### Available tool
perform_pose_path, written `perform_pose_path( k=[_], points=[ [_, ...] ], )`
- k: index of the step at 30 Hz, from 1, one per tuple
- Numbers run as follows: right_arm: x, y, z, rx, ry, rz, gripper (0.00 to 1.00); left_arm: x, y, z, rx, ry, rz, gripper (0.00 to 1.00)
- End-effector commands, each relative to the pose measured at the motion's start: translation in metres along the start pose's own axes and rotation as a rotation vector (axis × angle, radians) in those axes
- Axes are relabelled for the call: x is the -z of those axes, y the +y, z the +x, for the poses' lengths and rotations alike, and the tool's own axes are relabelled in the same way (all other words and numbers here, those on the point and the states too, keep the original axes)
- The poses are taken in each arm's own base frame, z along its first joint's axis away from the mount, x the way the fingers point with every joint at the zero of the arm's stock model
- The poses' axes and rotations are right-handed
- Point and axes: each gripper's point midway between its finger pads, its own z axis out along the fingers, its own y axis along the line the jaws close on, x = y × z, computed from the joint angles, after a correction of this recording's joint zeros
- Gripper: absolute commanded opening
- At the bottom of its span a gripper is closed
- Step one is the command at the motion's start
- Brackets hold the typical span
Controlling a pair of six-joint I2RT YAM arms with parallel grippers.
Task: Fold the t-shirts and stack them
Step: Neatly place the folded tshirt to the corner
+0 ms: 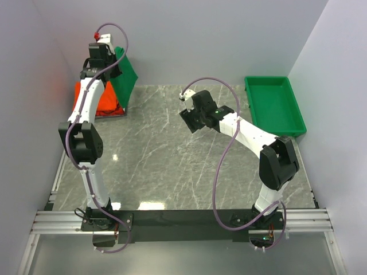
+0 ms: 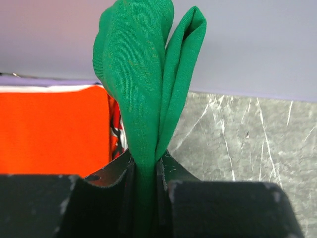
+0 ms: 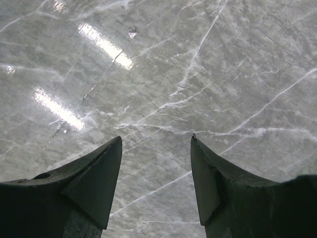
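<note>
centre tabletop open, shirts left, tray right

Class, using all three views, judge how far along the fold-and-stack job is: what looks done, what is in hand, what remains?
Done, seemingly: the orange-red t-shirts lie flat in a pile at the far left corner. In hand: the left gripper pinches the green t-shirt, lifted and hanging bunched; the right gripper hovers open over the table. Left: laying the folded green one on the pile.
</note>
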Motion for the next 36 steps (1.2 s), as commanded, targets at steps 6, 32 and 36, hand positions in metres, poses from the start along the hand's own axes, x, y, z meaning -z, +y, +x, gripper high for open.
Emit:
perform_pose_path(
  k=[6, 32, 36],
  points=[
    [0.0, 0.0, -0.017, -0.002, -0.032, -0.02, 0.64, 0.049, 0.008, -0.076, 0.025, -0.181, 0.016, 0.15],
    [-0.009, -0.001, -0.021, 0.007, -0.005, -0.023, 0.63, -0.026, 0.189, 0.03, 0.143, 0.028, -0.133, 0.27],
    [-0.009, -0.001, -0.021, 0.016, 0.003, -0.022, 0.63, -0.034, 0.213, 0.044, 0.108, 0.068, -0.185, 0.37]
  ],
)
